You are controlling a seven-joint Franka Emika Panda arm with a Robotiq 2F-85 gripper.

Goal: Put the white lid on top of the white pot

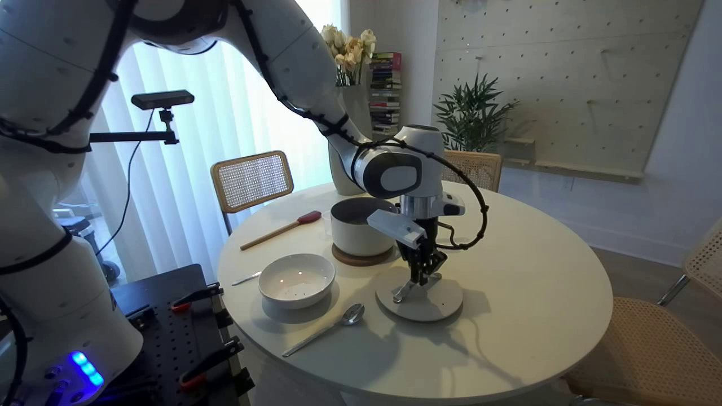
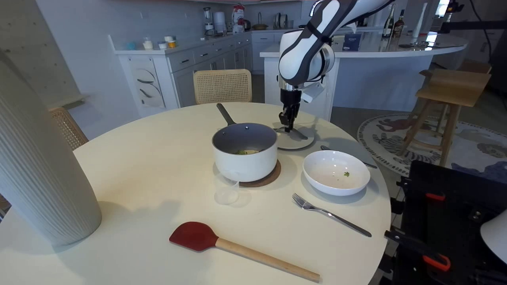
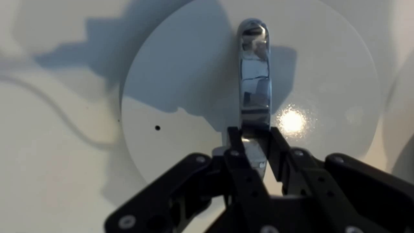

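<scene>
Jaws are standing narrow, gripping the silvery handle [image 3: 255, 74] of the white lid [image 1: 439, 303]; it is lying flat on the surface [image 1: 530, 316] near the white pot [image 2: 245, 165]; the arm [image 1: 302, 62] is arching over, wrist [image 1: 416, 206] pointing down.

A home, by its furnishings: a dining area open to a kitchen. In an exterior view, pale cabinets [image 2: 231, 58] run along the far side under a counter [image 2: 186, 47] with a blender [image 2: 209, 28]; at far right stands an island [image 2: 376, 83] bearing bottles [image 2: 388, 25], a wooden stool [image 2: 453, 88] and patterned rug [image 2: 471, 138] near it. Cane-backed chairs [image 1: 254, 179] stand around a round table [image 1: 530, 265] in both exterior views. In an exterior view, pale curtains [image 1: 242, 113] hang at far left, a tall vase [image 1: 358, 104] of cut flowers [image 1: 348, 49] stands on the table's far side, with stacked books [image 1: 386, 90] and a leafy plant [image 1: 474, 115] beyond. The black perforated bench [image 1: 166, 338] at near left resembles workshop equipment
</scene>
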